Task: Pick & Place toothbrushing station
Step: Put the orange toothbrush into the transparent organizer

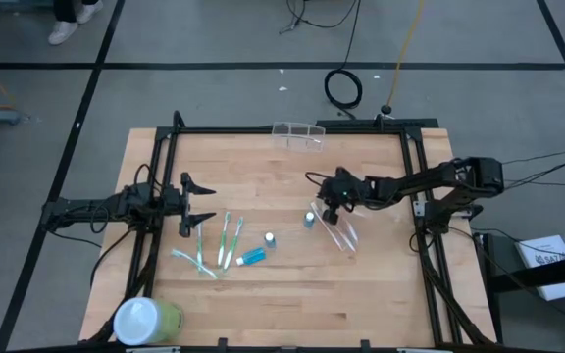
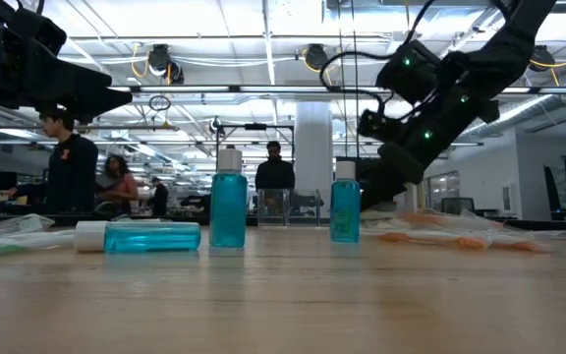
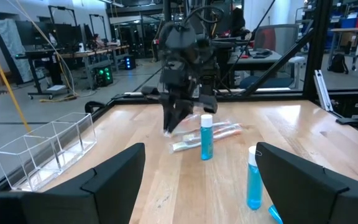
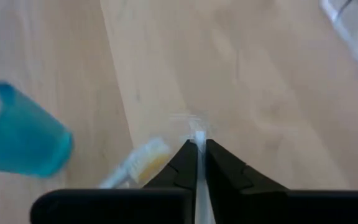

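Care is advised: right gripper (image 4: pixel 197 146), pinched on a packaged toothbrush (image 1: pixel 339 233), should take the light, slippery clear plastic holder (image 1: pixel 297 134) by its wall.

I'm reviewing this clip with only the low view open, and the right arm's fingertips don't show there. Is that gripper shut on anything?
Observer: Yes. The right wrist view shows the right gripper shut, pinching what looks like the thin clear edge of a wrapped toothbrush that lies on the table.
Operator: Where is the toothbrushing station?
Observer: In the high view the toothbrushing station stands at the table's far edge, well apart from that gripper, with nothing showing inside it.
Operator: And the left arm?
Observer: The left gripper is open and holds nothing. It is over the table's left side, next to the green toothbrushes.
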Controlling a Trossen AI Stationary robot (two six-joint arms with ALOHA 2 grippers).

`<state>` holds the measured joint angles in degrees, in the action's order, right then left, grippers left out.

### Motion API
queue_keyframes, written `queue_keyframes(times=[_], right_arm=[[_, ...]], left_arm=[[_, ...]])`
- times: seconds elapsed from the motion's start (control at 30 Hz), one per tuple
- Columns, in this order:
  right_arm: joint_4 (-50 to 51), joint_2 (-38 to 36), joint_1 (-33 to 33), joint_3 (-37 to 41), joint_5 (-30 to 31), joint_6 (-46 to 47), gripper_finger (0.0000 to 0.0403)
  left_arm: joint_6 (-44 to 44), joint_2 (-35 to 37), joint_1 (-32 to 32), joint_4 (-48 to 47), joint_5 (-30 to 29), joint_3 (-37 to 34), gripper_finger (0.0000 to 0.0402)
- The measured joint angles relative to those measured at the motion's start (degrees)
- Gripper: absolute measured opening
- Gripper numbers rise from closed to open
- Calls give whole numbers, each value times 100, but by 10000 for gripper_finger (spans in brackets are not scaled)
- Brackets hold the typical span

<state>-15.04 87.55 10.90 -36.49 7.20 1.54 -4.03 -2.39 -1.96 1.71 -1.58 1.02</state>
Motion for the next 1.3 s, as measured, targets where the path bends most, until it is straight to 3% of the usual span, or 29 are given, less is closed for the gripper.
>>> queue_keyframes(times=[0.23,0.43,0.67,0.77,1.07,1.3], right_arm=[[-762,-657,185,0,15,-313,6],[-2587,-866,703,0,-7,-677,6],[-5204,-235,1684,-9,-461,-296,6],[-5868,260,2069,-235,-461,-168,6],[-5572,1642,2705,-1851,-1032,256,6],[-4839,1809,2992,-2142,-781,17,6]], left_arm=[[0,2,0,2,0,0,310],[0,0,0,-1,0,0,310],[0,2,0,1,0,0,310],[0,2,0,1,0,0,310],[0,2,0,1,0,0,310],[0,0,0,1,0,0,310]])
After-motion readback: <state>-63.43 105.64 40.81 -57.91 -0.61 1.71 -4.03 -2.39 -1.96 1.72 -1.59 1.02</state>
